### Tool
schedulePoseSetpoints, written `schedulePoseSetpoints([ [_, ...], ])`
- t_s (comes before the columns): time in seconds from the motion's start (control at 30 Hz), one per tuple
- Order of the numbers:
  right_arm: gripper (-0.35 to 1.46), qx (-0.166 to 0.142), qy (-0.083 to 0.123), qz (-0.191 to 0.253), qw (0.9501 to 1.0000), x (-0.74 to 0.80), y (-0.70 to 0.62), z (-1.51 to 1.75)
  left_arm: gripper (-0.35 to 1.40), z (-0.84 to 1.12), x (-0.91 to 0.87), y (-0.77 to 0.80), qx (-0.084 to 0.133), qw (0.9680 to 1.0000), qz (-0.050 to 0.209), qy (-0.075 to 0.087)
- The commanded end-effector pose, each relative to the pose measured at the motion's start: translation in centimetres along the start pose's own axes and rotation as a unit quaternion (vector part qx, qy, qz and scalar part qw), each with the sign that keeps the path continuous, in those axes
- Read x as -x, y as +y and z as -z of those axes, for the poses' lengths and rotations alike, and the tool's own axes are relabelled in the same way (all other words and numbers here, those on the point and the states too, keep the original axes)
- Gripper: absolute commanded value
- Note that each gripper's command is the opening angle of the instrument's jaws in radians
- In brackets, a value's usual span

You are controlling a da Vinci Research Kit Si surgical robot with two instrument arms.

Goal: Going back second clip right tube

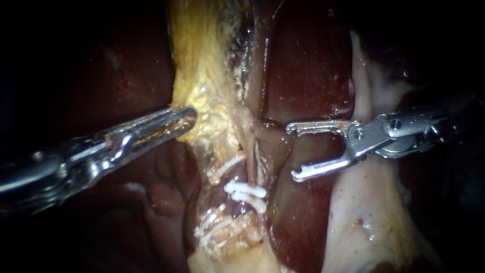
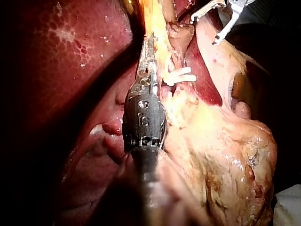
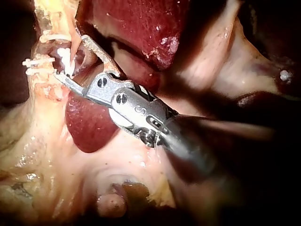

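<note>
From the left, the steel left instrument has its ridged jaws pressed together on the edge of the yellow fibrous tissue. At the centre, two white ribbed clips lie across the glistening tan tube, nearer than both tips. Just right of the tube, the right instrument has its hook-tipped jaws spread and empty before the smooth dark-red liver.

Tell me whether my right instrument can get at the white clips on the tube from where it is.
Probably yes. The right instrument stands open close beside the clips, with nothing lying over them; only a narrow band of tissue sits between.
</note>
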Motion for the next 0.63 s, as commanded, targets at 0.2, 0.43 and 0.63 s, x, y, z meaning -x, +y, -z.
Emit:
schedulePoseSetpoints([
  [0.2, 0.6, -0.001, 0.001, -0.001, 1.0, -0.03, -0.02, 0.01, -0.35, -0.26, 0.0, -0.11, -0.007, 0.9999, -0.002, 0.011],
  [0.43, 0.6, -0.001, 0.005, -0.002, 1.0, -0.07, -0.03, 0.03, -0.35, -0.26, 0.01, -0.15, -0.007, 0.9999, -0.002, 0.011],
  [0.63, 0.6, -0.002, 0.006, -0.002, 1.0, -0.08, -0.03, 0.04, -0.35, -0.26, 0.01, -0.15, -0.007, 0.9999, -0.002, 0.011],
])
